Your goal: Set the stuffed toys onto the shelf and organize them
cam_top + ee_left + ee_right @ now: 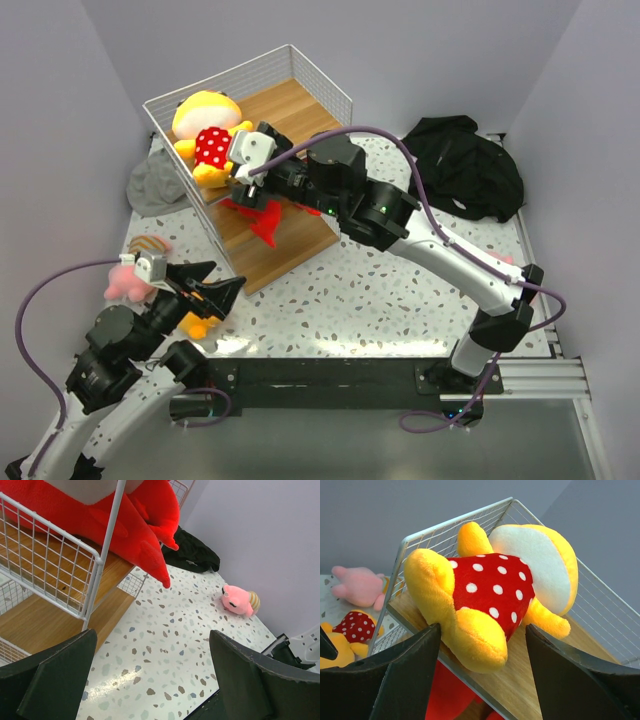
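The shelf is thin wire under a smooth white coat with a slight sheen. Its boards are pale wood with the grain showing, satin rather than shiny. On the top board the yellow doll is soft short-pile plush, and its red dotted outfit is the same fuzzy cloth. The red shark looks like a smoother fleece, and the pink toy by the right wall is velvety. The table is speckled terrazzo, polished, catching glare at the near left. The fingers of the left gripper are matt black plastic with rough edges. The black cloth heap is dull and crumpled; the grey hat is matt fabric.
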Motion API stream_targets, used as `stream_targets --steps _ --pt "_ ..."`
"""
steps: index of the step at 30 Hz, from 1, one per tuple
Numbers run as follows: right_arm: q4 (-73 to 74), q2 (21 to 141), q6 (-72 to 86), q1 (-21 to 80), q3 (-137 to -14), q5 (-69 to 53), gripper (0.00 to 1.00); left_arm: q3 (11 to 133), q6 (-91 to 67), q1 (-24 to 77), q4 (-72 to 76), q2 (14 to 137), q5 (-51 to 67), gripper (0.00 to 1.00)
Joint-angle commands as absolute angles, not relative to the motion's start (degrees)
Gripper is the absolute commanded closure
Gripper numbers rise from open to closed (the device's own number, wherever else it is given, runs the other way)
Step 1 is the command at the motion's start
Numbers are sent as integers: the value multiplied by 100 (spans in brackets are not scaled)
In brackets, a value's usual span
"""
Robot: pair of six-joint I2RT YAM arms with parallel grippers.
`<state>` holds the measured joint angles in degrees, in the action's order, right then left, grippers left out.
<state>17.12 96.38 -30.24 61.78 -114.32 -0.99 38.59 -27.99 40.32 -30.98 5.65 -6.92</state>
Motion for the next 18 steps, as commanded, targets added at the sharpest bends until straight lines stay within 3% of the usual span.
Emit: stream_targets --steps 1,11,18 --pt "1591 9457 -3120 6117 -11549 87 28 3850 -2865 4052 -2971 589 -773 0" --pt "1626 9282 -2918 6038 -11531 106 22 3867 -2988 4060 -3023 800 -957 0" --pt "1512 8676 -2628 6038 -11066 18 14 4157 -3769 4052 -3717 949 -2641 1"
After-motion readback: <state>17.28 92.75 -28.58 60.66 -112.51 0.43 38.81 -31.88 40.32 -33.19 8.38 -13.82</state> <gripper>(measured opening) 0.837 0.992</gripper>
